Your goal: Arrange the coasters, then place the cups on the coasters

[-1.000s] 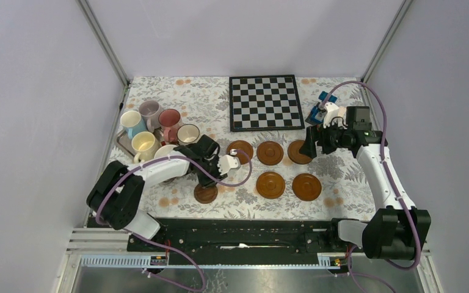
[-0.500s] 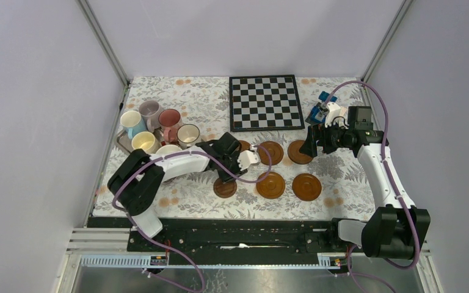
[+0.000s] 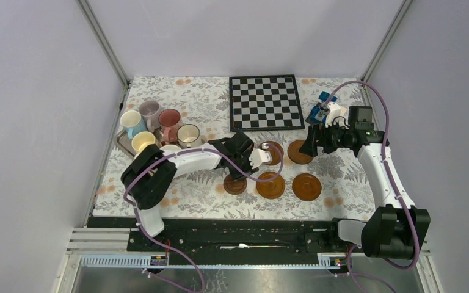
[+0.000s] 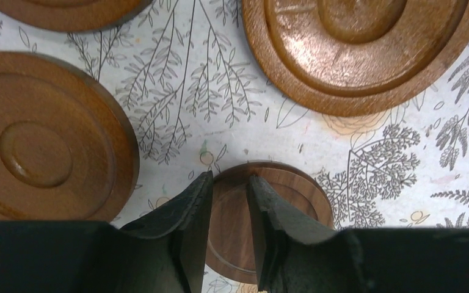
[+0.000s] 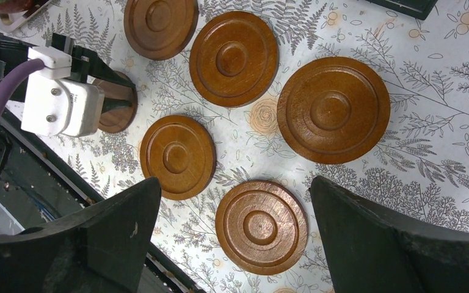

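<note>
Left gripper (image 3: 237, 173), seen from above, reaches across from the left edge of the table (image 3: 159, 94) and points down onto the small dark brown round wooden coaster (image 3: 235, 185). That coaster lies directly beneath it at the left end of the near row, just beside the lighter brown wooden coasters (image 3: 270, 184). We judge that slot filled, so the next move calls for letting go and lifting straight up. Right gripper (image 3: 309, 141) hangs over the far row's right end, the farther hand from that disc. Six ceramic cups (image 3: 132, 120) crowd the grey metal tray (image 3: 121, 144) by the left edge, none on a coaster. Through the left wrist we see fingers (image 4: 189, 226) drawn close with a narrow gap, tips on the dark coaster, apparently gripping it, though contact is hidden. Through the right wrist, jaws gape wide on nothing, above five lighter coasters.
</note>
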